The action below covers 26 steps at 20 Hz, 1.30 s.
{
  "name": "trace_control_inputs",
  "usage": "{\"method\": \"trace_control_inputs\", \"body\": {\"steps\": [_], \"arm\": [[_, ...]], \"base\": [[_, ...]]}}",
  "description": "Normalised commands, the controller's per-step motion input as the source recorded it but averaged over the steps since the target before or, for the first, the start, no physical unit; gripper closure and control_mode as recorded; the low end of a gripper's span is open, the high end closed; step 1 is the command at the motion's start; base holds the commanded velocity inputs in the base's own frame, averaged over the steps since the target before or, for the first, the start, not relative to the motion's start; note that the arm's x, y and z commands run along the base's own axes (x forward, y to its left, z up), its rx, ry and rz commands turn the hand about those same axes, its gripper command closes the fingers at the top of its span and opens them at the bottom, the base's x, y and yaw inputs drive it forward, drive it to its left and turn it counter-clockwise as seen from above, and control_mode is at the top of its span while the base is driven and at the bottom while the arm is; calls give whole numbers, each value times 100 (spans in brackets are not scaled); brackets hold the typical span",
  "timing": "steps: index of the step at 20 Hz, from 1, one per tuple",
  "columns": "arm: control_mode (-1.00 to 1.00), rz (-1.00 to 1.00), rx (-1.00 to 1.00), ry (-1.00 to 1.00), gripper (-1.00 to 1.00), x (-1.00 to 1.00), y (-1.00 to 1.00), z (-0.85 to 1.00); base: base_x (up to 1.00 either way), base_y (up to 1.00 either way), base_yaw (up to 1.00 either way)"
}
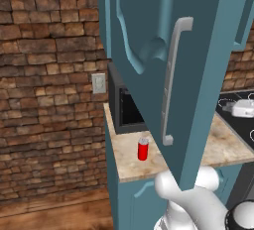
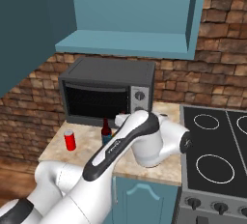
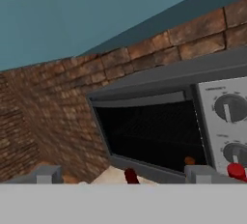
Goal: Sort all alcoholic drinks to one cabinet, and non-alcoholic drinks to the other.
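Observation:
A small red can (image 1: 143, 149) (image 2: 70, 140) stands on the marble counter, left of and in front of the microwave. To its right, a dark brown bottle (image 2: 105, 132) with a dark blue label stands close to my arm. Its dark red cap (image 3: 130, 175) rises between my fingertips in the hand view. My gripper (image 3: 123, 175) is open wide, low before the microwave door, holding nothing. A bright red cap (image 3: 236, 171) pokes up by the right fingertip (image 3: 198, 174); the alcoholic drink's body below it is hidden.
The grey microwave (image 2: 108, 92) sits at the back of the counter (image 2: 91, 146). An open teal upper cabinet (image 2: 125, 10) hangs above it, and its swung-out door (image 1: 163, 75) blocks much of the left base view. The black stove (image 2: 212, 160) lies to the right.

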Motion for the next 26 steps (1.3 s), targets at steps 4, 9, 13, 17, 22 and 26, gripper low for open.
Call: {"method": "trace_control_inputs", "body": {"steps": [4,9,13,17,22,26], "arm": [[-100,0,-8,-22,-100,0,-1,-28],[-100,0,-9,-20,-100,0,0,-26],[-100,0,-4,-10,-100,8,-1,-29],[-100,0,-1,-2,-100,24,0,-21],[-100,0,0,0,-100,45,-8,-13],[-100,0,0,0,-100,33,-25,-16]], "base": [[0,0,0],[0,0,0],[0,0,0],[0,0,0],[0,0,0],[0,0,0]]}}
